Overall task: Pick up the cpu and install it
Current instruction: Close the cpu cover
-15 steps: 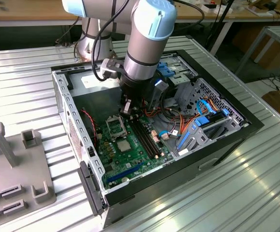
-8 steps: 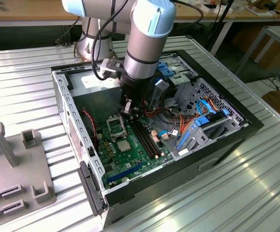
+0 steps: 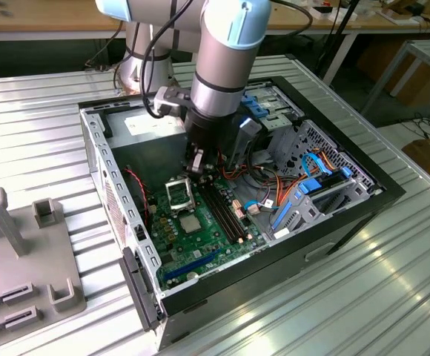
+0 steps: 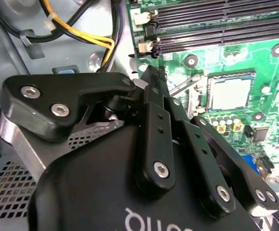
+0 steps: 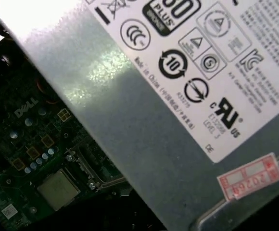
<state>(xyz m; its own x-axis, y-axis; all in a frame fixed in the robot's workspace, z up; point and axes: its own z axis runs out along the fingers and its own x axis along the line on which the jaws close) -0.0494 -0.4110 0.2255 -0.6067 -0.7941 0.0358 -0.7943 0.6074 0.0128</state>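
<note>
Grey cpu [image 3: 190, 224] seated; end effector [image 3: 195, 165] above.

open computer case [image 3: 363, 194] on ribbed metal surface [image 3: 37, 141] | green motherboard [image 3: 200, 237] inside, long black memory slots [image 3: 226, 211] | grey power-supply box [image 5: 144, 130] with white label [image 5: 211, 62] | blue and orange cables [image 3: 304, 174] | grey fixture block [image 3: 15, 252] at exterior view's left

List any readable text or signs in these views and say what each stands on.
White label on the power-supply box: round and triangular certification signs; fine print too blurred to quote.
Red sticker: digits unclear.
Motherboard: faint DELL logo.
Gripper: white lettering on its housing, cut off.
</note>
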